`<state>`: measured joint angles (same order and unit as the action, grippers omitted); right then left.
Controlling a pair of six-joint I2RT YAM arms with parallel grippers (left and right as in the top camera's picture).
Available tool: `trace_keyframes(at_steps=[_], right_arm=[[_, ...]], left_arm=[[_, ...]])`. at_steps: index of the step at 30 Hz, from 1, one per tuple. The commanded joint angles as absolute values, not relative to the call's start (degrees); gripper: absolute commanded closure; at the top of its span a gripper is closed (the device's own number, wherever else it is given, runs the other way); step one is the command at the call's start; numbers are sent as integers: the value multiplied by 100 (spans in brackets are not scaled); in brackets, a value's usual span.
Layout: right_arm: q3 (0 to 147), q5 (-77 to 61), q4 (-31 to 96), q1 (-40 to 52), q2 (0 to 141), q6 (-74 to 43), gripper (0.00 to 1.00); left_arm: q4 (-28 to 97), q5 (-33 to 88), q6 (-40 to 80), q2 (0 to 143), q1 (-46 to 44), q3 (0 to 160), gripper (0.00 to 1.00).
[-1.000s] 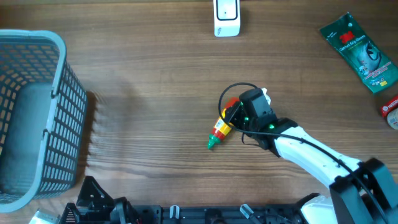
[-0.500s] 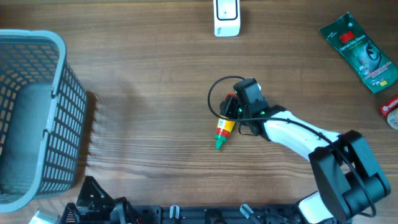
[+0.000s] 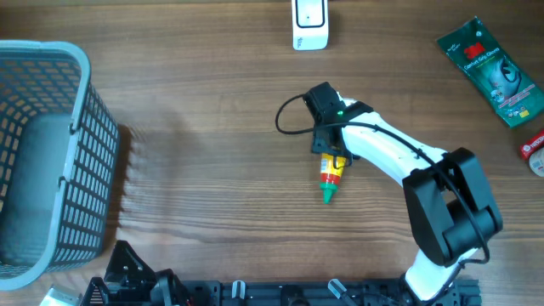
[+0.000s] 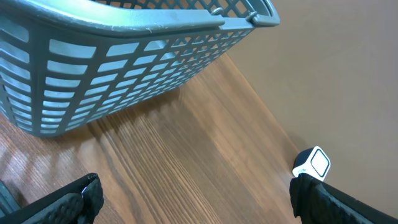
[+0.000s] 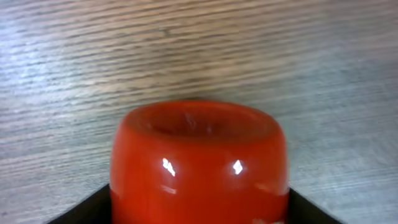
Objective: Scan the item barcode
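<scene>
Placement of the bottle near the middle of the surface is judged to serve the scan. It is laid on its side, green cap pointed toward the robot's edge and red base turned toward the scanner, which is stood well apart at the far edge. The right claw is set over the base end, the arm stretched in from the right. In the right wrist view the glossy red base is seen filling the space between the two dark fingers. Whether it is clamped or only bracketed cannot be told, since no clear contact or gap is shown at either side. A hold at the base is judged sensible, because the yellow label, where a barcode is likely printed, is left uncovered; no barcode can be made out. The bottle is not yet presented to the scanner.

The left claw is held wide apart and empty, raised near the basket; it is judged to be parked out of the way.

The surface is of brown wood grain, with the grain run left to right. The grey plastic basket is placed at the left edge. A green packet and a red-and-white item, cut off by the frame, are laid at the far right, well apart from the bottle. Of the room, only a plain brownish expanse past the surface's edge is shown in the left wrist view.
</scene>
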<state>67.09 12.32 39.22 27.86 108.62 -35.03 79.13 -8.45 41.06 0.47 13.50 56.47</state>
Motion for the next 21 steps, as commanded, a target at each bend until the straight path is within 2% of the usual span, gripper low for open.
trace_keyframes(at_steps=[1, 4, 5, 6, 11, 16, 18, 20, 21], right_arm=[[6718, 725, 3900, 2786, 11111, -3096, 19], [6718, -353, 3918, 2574, 11111, -3081, 18], [6718, -681, 3913, 2449, 11111, -3020, 21], [6718, -1007, 3907, 2237, 11111, -2845, 29], [6718, -1000, 3789, 1822, 11111, -2506, 31], [6698, -1168, 3686, 1907, 11115, -2401, 46], [6584, -1083, 3511, 1938, 11118, -2405, 26], [6440, -1247, 3319, 1942, 11118, -2421, 27], [6372, -1328, 3260, 1944, 11118, -2418, 33]], left_arm=[[7891, -836, 4099, 30, 1332, 5651, 0], [7891, -836, 4099, 30, 1334, 5651, 0], [7891, -836, 4099, 30, 1334, 5651, 0], [7891, -836, 4099, 30, 1334, 5651, 0], [7891, -836, 4099, 30, 1334, 5651, 0], [7891, -836, 4099, 30, 1334, 5651, 0], [7891, -836, 4099, 30, 1334, 5651, 0], [7891, -836, 4099, 30, 1334, 5651, 0], [7891, -836, 4099, 30, 1334, 5651, 0]])
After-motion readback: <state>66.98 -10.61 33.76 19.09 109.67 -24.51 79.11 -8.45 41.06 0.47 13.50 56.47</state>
